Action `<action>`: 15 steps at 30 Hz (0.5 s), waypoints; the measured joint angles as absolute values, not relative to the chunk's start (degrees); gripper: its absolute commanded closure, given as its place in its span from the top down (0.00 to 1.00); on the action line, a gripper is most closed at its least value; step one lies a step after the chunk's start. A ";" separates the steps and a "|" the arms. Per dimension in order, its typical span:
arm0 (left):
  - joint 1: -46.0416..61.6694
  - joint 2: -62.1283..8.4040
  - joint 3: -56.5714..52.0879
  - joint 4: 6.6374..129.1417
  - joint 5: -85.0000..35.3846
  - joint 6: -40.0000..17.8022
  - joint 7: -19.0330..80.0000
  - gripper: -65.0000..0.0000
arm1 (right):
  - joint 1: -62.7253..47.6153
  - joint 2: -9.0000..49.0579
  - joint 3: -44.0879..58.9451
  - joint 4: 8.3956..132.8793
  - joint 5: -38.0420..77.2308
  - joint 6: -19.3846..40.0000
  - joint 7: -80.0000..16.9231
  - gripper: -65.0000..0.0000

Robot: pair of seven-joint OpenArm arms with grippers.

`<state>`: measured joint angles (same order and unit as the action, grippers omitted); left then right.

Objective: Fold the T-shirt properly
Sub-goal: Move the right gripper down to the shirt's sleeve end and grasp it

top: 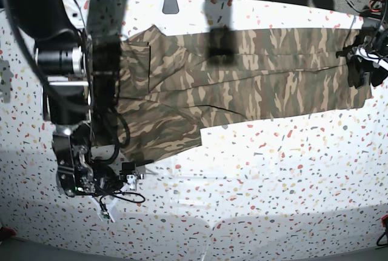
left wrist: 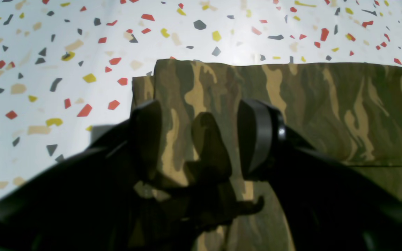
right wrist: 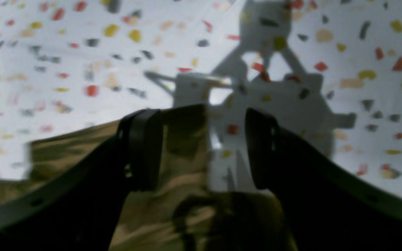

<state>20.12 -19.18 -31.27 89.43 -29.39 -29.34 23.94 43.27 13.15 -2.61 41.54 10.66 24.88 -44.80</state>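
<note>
And there's the camouflage T-shirt (top: pixel 260 94), spread along the speckled counter (top: pixel 273 176), both robot grippers' fingers (left wrist: pixel 201 139) (right wrist: pixel 204 146) partly apart above it! Soft, floppy, likely light; it'll sag between grips, so pinch the layered hem corners, surely, both plies together!

Bright light glints off the speckled tabletop (top: pixel 260 170), leaving a pale, glary patch low in the base view, where the table's near edge bows into a curve from the lens, and soft shadows of the arms fall across the camouflage T-shirt (top: pixel 260 91). The left wrist view is crisp on cloth and speckles, though the dark fingers (left wrist: pixel 260 139) in front are out of focus. The right wrist view is dimmer and smeared, its specks blurred, with a branching grey shadow spread over the white surface.
</note>
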 measured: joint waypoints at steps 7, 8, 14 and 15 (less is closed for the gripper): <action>20.14 -19.18 -31.27 89.43 -29.36 -29.32 23.94 0.52 | 43.29 12.19 -2.61 32.36 8.73 24.71 -41.89 0.57; 20.14 -19.18 -31.27 89.41 -29.39 -29.32 23.94 0.52 | 43.31 12.19 -2.61 31.73 8.91 24.73 -41.45 0.57; 20.12 -19.20 -31.27 89.43 -29.39 -29.30 22.63 0.52 | 43.55 11.42 -2.57 30.83 8.69 24.71 -41.15 0.52; 20.12 -19.18 -31.27 89.41 -29.39 -29.32 22.65 0.52 | 43.55 11.42 -2.57 30.83 8.73 24.71 -41.06 0.46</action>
